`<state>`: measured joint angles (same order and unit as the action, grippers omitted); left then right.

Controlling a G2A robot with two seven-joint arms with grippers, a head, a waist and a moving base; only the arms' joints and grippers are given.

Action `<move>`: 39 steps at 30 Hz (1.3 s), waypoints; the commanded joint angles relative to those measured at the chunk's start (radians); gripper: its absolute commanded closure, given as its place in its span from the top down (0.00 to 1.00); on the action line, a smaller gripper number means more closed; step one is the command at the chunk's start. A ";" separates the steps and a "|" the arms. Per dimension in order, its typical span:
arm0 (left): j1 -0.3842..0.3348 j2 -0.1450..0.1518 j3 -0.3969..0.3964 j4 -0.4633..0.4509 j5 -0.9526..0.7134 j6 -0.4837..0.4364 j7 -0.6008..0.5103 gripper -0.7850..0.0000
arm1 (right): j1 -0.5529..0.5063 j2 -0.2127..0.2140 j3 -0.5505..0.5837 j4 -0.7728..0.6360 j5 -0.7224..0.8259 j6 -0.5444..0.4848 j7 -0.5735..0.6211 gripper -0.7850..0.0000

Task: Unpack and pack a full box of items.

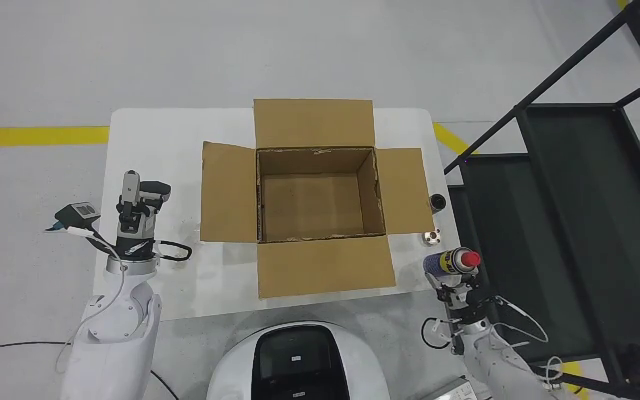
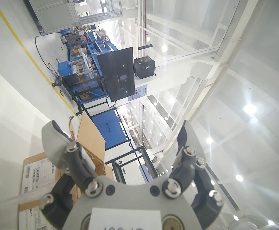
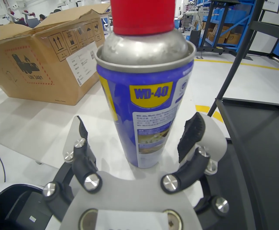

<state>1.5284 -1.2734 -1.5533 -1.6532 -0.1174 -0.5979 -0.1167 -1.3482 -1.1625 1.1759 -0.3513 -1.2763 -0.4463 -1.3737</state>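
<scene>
- The right tool (image 3: 138, 127) is open, with one finger on each side of the blue spray can with red cap (image 3: 143, 91), not touching it.
- The can stands upright at the right near corner of the white counter (image 1: 170, 140).
- The brown cardboard box (image 1: 320, 265) sits mid-counter, flaps spread, bare floor showing.
- The left tool (image 2: 119, 132), open wide, points upward over the counter's left side.

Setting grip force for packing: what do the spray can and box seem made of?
Spray can: likely thin metal, given the dull silvery shoulder and rolled rim above a glossy blue printed body; red cap probably smooth plastic. Box: brown cardboard, matte, with creased flaps and frayed edges.
</scene>
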 commanded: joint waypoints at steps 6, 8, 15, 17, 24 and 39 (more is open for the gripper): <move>0.000 0.000 0.000 0.000 0.000 0.000 0.000 1.00 | 0.053 -0.009 -0.001 0.047 0.016 -0.009 0.024 1.00; 0.000 0.000 0.000 0.000 0.000 0.000 0.000 1.00 | 0.062 -0.011 0.001 0.057 0.028 -0.020 0.034 1.00; 0.000 0.000 0.000 0.000 0.000 0.000 0.000 1.00 | 0.075 -0.021 -0.005 0.072 0.039 -0.035 0.064 0.00; 0.000 0.000 0.000 0.000 0.000 0.000 0.000 1.00 | 0.077 -0.022 -0.005 0.076 0.041 -0.038 0.063 0.00; 0.000 0.000 0.000 0.000 0.000 0.000 0.000 1.00 | 0.063 -0.022 -0.006 0.051 0.054 -0.054 0.054 0.00; 0.000 0.000 0.000 0.000 0.000 0.000 0.000 1.00 | -0.071 0.065 0.080 -0.247 0.008 0.062 -0.062 0.00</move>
<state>1.5284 -1.2734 -1.5533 -1.6532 -0.1174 -0.5979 -0.1167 -1.4086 -1.1075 1.2407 -0.5699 -1.2557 -0.3950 -1.4256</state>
